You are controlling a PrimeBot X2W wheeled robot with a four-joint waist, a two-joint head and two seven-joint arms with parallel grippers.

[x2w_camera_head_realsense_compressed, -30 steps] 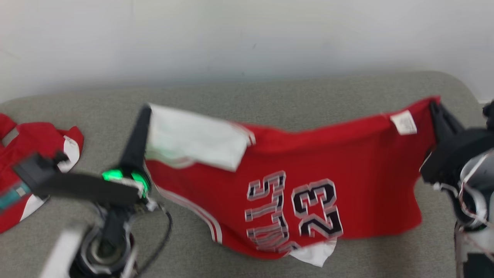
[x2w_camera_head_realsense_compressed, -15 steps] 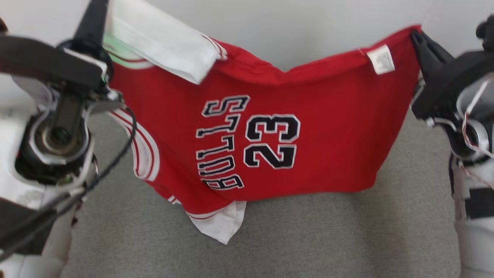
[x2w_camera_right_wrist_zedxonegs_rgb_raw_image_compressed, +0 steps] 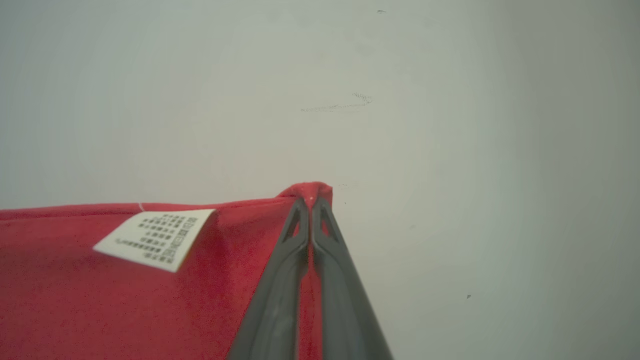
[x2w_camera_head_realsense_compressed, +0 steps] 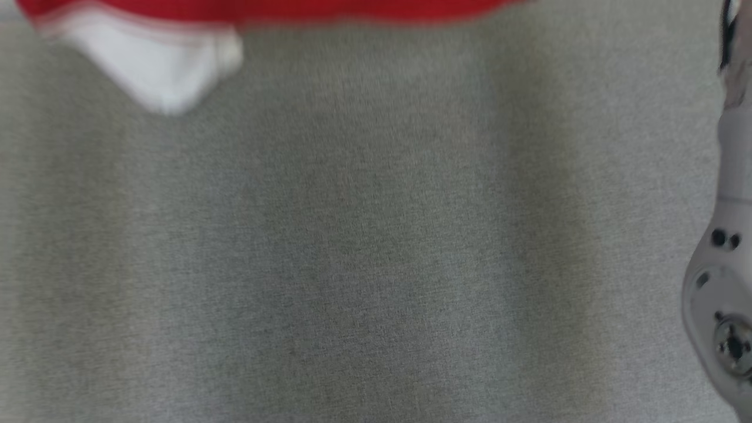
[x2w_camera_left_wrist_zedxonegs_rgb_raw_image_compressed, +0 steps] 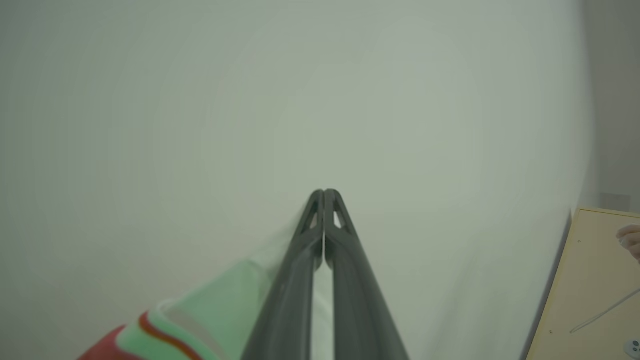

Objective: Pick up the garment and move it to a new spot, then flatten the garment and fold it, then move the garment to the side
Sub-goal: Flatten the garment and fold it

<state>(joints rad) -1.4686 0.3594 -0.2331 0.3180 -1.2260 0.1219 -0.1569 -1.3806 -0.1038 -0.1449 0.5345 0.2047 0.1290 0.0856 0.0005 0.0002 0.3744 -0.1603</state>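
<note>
The garment is a red jersey with white trim. In the head view just its blurred lower hem (x2w_camera_head_realsense_compressed: 252, 9) and a white flap (x2w_camera_head_realsense_compressed: 158, 64) hang at the top edge, above the grey surface. My right gripper (x2w_camera_right_wrist_zedxonegs_rgb_raw_image_compressed: 311, 200) is shut on a red corner of the garment (x2w_camera_right_wrist_zedxonegs_rgb_raw_image_compressed: 125, 300), beside a white care label (x2w_camera_right_wrist_zedxonegs_rgb_raw_image_compressed: 155, 239). My left gripper (x2w_camera_left_wrist_zedxonegs_rgb_raw_image_compressed: 324, 192) is shut on the white and red-striped edge of the garment (x2w_camera_left_wrist_zedxonegs_rgb_raw_image_compressed: 210, 310), which comes out on the left of the fingers. Both grippers point at a pale wall.
The grey fabric surface (x2w_camera_head_realsense_compressed: 352, 247) spreads below the hanging garment. My pale right forearm (x2w_camera_head_realsense_compressed: 722, 282) runs along the right edge of the head view. In the left wrist view a light wooden board (x2w_camera_left_wrist_zedxonegs_rgb_raw_image_compressed: 595, 290) and part of a person's hand (x2w_camera_left_wrist_zedxonegs_rgb_raw_image_compressed: 631, 239) sit at the right.
Both grippers have lifted the garment well above the surface. The head view has shifted, so the garment now shows at its top edge as a hem and the grippers have left it.
</note>
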